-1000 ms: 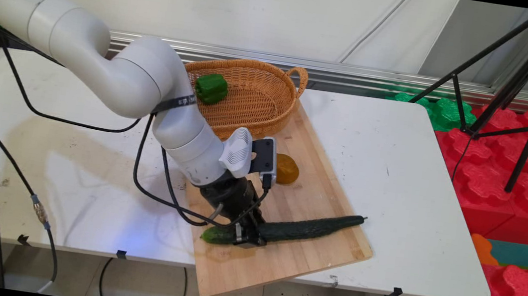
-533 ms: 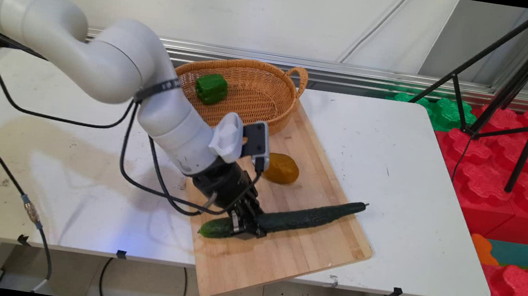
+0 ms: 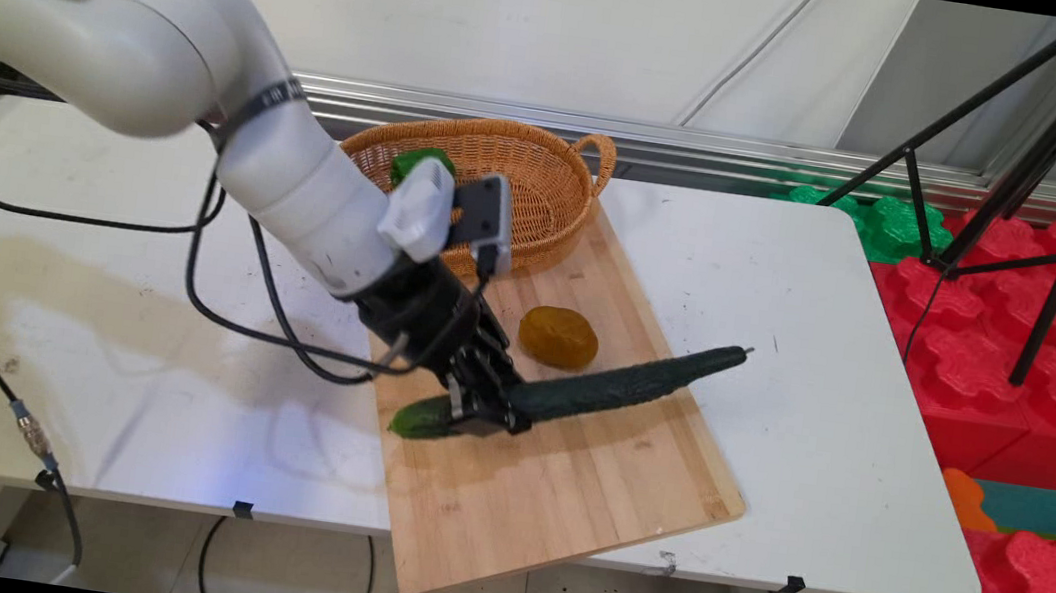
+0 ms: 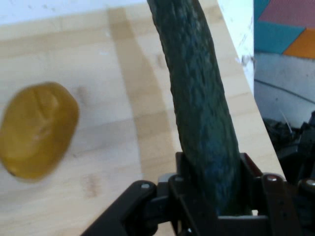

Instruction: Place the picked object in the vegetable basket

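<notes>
Gripper (image 3: 478, 413) was clamped on the cucumber (image 3: 618, 385) near its pale-green end, holding it clear above the wooden cutting board (image 3: 566, 483); its shadow fell on the board below. The dark far end tilted up toward the table's (image 3: 788, 308) right side. A brownish-yellow potato (image 3: 559, 337) lay on the board just behind the cucumber, apart from it. Wicker basket (image 3: 541, 187) at the board's far end held a green pepper (image 3: 409, 161), partly hidden by the wrist.

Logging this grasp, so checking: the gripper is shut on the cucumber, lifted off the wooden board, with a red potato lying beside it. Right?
Nearly. The potato is yellow-brown, not red, as the main view and the hand view both show. The rest holds: the gripper is shut on the cucumber, lifted off the wooden board.
</notes>
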Motion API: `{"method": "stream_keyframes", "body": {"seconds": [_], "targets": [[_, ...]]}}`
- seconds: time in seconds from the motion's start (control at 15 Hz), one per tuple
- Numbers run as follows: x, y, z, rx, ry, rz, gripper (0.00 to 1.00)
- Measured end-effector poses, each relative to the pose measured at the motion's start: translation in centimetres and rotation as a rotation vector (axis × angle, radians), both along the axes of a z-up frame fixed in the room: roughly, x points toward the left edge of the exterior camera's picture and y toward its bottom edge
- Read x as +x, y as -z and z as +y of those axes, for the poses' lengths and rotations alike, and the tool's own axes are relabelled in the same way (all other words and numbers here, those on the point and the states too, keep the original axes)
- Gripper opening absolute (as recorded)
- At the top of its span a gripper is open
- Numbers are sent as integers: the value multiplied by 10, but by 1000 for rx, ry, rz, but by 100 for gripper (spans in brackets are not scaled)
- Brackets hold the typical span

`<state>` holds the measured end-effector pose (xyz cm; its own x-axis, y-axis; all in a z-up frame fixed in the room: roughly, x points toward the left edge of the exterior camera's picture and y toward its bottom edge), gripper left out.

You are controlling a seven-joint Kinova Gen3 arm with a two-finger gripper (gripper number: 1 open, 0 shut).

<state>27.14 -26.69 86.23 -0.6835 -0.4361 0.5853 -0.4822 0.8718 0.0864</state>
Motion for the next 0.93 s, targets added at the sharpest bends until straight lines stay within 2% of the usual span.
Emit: {"method": "stream_keyframes", "body": {"seconds": [0.53,0.93], "targets": [[47,-55,1,-76,-6,52,0],[93,-91,-3,-126,-35,59,0]]}}
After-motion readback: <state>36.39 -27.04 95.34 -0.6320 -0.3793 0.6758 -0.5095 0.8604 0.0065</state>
